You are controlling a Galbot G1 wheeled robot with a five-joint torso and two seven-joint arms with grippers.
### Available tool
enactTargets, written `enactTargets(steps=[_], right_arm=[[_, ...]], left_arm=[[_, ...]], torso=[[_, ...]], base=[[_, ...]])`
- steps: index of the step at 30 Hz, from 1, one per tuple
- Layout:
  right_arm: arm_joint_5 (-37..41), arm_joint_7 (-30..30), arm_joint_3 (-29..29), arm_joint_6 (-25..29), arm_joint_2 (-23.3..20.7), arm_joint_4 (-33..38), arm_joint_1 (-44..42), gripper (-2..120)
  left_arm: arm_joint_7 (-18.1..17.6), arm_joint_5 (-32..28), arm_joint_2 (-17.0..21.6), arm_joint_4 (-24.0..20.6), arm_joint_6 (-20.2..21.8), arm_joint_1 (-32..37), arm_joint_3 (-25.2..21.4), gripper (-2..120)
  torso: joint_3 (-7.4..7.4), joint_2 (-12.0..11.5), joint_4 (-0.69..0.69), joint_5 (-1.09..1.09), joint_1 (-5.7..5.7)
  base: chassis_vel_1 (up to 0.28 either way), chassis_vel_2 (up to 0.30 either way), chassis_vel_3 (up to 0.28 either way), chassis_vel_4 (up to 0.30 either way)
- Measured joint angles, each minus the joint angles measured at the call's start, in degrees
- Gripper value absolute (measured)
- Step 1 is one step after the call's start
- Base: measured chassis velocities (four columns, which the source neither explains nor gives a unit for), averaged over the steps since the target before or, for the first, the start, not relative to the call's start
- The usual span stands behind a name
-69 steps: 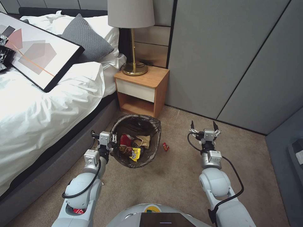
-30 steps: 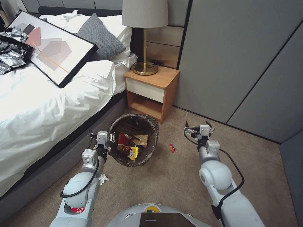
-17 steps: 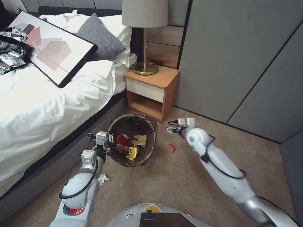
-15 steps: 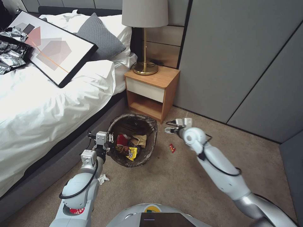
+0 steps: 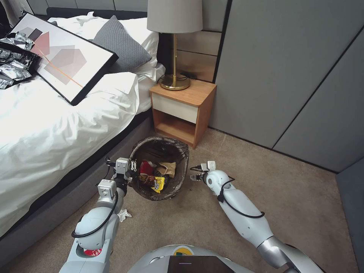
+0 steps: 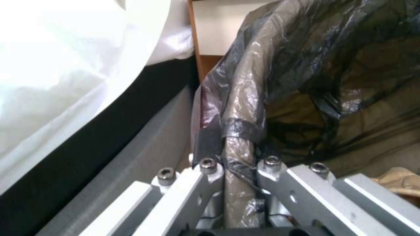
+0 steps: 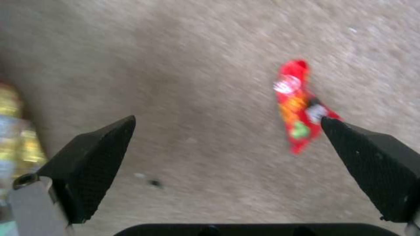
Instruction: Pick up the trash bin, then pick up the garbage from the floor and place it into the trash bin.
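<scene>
The trash bin (image 5: 161,172) stands on the beige carpet (image 5: 212,223) between the bed (image 5: 57,125) on the left and the wooden nightstand (image 5: 184,110) just beyond it. Its dark see-through bag (image 6: 280,82) is folded over the rim. Inside lie a red packet, a brown paper bag (image 5: 170,168) and a yellow wrapper (image 5: 160,184).

The left gripper (image 5: 129,170) is at the bin's near-left rim. In the left wrist view the left gripper (image 6: 238,167) is clenched on the bag-covered rim, the metal fingers (image 6: 205,170) pressing it from either side.

The right gripper (image 5: 196,175) is low over the carpet, just right of the bin, its arm reaching in from the near right. In the right wrist view the right gripper (image 7: 227,137) is spread wide, the two black fingertips (image 7: 100,144) well apart and grasping nothing. A small red snack packet (image 7: 300,105) lies flat on the carpet below, close to one fingertip and off-centre in the gap between the two.

A crumpled white scrap (image 5: 124,215) lies on the carpet beside the left forearm. On the nightstand stands a brass lamp (image 5: 174,49). A framed picture (image 5: 60,57) lies on the bed next to a grey pillow (image 5: 121,43), with shiny wrappers (image 5: 13,57) at the far left edge.
</scene>
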Motion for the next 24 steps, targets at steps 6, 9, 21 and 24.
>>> enactTargets(steps=[6,9,21,24], right_arm=[[-1.18,0.15,1.43,0.12,-1.34,-1.19,-1.15,100],[-1.38,-0.08,1.87,0.16,-1.59,-1.63,-1.31,100],[-2.64,-1.33,1.03,0.52,-0.32,-5.76,1.58,100],[-3.08,-1.65,1.01,0.9,-0.15,-7.24,2.48,100]], left_arm=[[0.16,0.09,-0.05,0.25,-0.39,-0.01,-0.04,2],[0.26,0.19,-0.13,0.33,-0.58,-0.05,-0.04,2],[0.31,0.29,-0.12,0.51,-0.69,-0.03,-0.14,2],[0.3,0.29,-0.12,0.7,-0.7,-0.14,-0.1,2]], torso=[[0.0,0.0,-0.01,0.0,0.0],[0.0,0.0,0.0,0.0,0.0],[0.0,0.0,0.01,0.0,0.0],[0.0,0.0,0.01,0.0,0.0]], base=[[0.0,0.0,0.0,0.0],[0.0,0.0,0.0,0.0],[0.0,0.0,0.0,0.0],[0.0,0.0,0.0,0.0]])
